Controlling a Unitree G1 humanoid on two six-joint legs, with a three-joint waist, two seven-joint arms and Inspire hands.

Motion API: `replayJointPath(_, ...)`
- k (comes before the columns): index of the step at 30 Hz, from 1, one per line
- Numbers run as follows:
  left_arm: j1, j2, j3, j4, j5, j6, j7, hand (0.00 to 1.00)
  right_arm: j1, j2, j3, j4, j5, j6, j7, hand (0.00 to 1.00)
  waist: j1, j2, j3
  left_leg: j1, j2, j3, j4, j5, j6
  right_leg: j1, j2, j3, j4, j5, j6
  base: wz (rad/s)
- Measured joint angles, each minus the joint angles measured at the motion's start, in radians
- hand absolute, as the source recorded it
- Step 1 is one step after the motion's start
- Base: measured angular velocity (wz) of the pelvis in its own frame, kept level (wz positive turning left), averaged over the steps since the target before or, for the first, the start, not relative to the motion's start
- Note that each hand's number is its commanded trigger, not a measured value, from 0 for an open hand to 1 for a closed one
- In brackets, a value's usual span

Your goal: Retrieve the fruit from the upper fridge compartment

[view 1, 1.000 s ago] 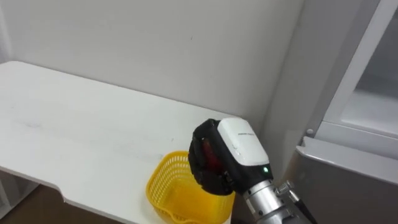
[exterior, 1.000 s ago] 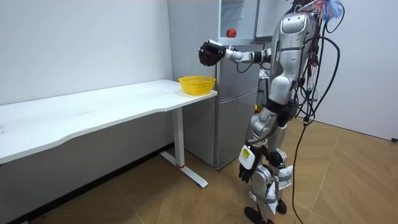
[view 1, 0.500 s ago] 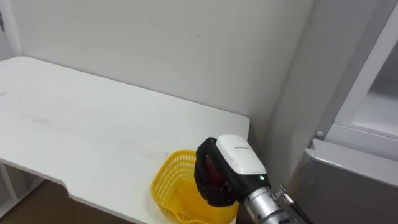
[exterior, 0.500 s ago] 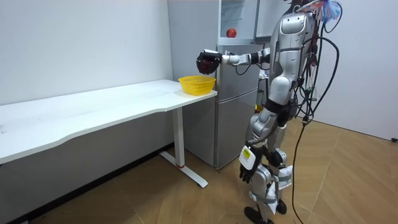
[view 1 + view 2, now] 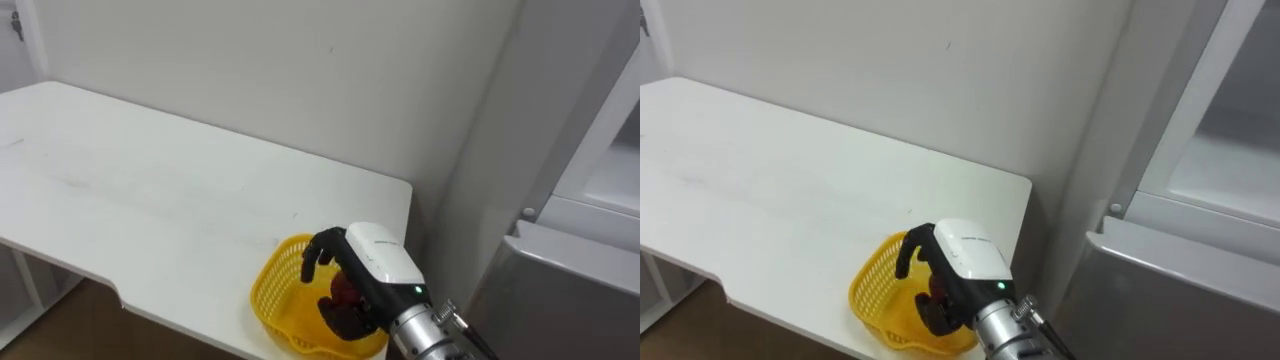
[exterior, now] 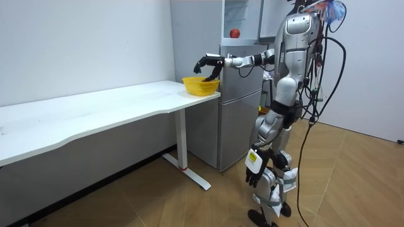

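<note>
Just let go with the right hand (image 5: 372,265): fingers splayed wide above the yellow basket (image 5: 272,292), no longer balled round the red fruit as a second ago. Can make out that red fruit (image 5: 343,289) under the palm, down inside the basket (an apple or a tomato, hard to say which), seemingly free of the fingers though close beneath them. Means the drop-off at the end of the white table (image 5: 150,190) looks done, and probably the carry from the fridge (image 6: 243,94) with it. Worth noting a second red fruit (image 6: 235,33) up on the open upper shelf in the room view, so possibly another trip to come. Left hand (image 6: 252,174) hanging by the thigh, idle; cannot tell its state.
</note>
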Motion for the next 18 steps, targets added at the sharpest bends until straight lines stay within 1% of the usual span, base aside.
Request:
replayJointPath(6, -0.001, 0.000, 0.000, 0.000, 0.000, 0.001, 0.000, 0.00, -0.003, 0.000, 0.005, 0.006, 0.007, 0.006, 0.018, 0.00, 0.000, 0.000, -0.0003, 0.001, 0.000, 0.000, 0.001, 0.000, 0.000, 0.001, 0.001, 0.009, 0.000, 0.000, 0.000, 0.00)
replayJointPath(8, -0.002, -0.001, 0.001, 0.000, 0.001, 0.001, -0.002, 0.00, -0.003, 0.000, 0.006, 0.006, 0.007, 0.013, 0.022, 0.00, -0.001, 0.000, 0.0000, 0.001, 0.000, 0.002, 0.001, 0.000, 0.000, 0.000, 0.001, 0.014, 0.000, 0.000, 0.000, 0.00)
replayJointPath(18, -0.004, 0.000, 0.001, 0.000, 0.001, 0.002, -0.007, 0.00, -0.003, 0.000, 0.006, 0.006, 0.007, 0.014, 0.031, 0.00, -0.001, 0.001, 0.0004, 0.001, 0.000, 0.001, 0.001, 0.000, 0.000, 0.001, 0.001, 0.015, 0.000, 0.000, 0.000, 0.00)
